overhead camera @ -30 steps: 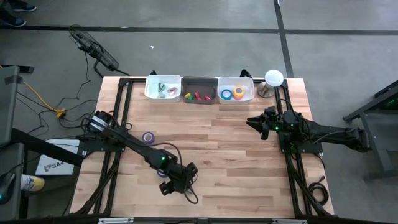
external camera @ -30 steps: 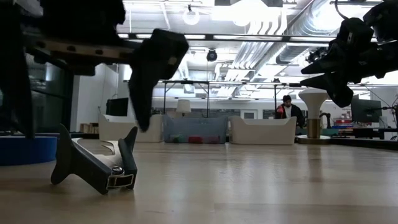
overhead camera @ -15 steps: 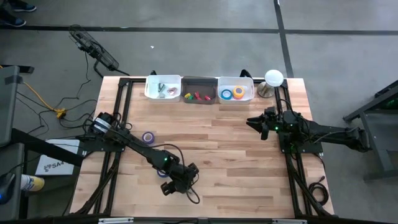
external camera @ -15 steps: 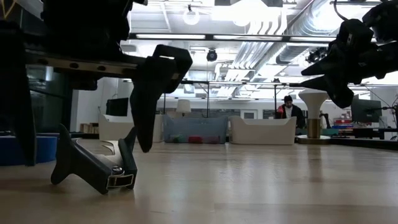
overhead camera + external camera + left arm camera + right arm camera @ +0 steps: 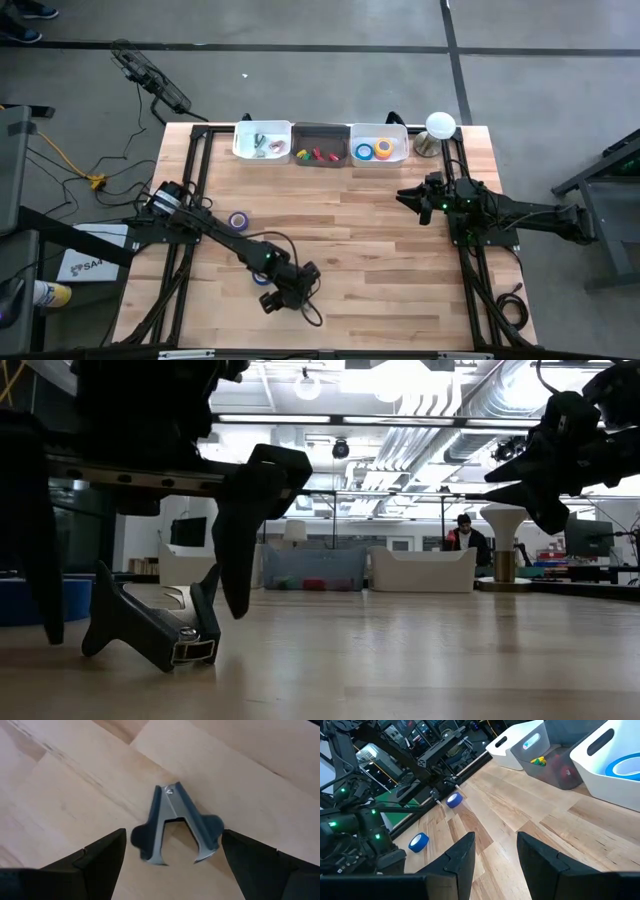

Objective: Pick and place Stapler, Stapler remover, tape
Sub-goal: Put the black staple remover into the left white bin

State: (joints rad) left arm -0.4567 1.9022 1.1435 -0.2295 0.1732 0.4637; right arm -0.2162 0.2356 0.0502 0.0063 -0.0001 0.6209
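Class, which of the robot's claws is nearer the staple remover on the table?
The left claw: it hangs open straddling the staple remover. The right claw waits far across the table near the bins.

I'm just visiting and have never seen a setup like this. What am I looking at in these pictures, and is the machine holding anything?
These are two dark robot arms at a wooden table, each ending in a two-fingered tool. One picture looks straight down from above, one sits at tabletop height, and two come from cameras on the arms' wrists.

The left tool hangs open over a grey staple remover near the front edge, with a finger on either side, not gripping it. The right tool waits open over the table's right side, empty.

At the back stand three bins; the right one has rolls of tape in it. A purple tape roll and a blue tape roll lie loose on the wood. So nothing is held.
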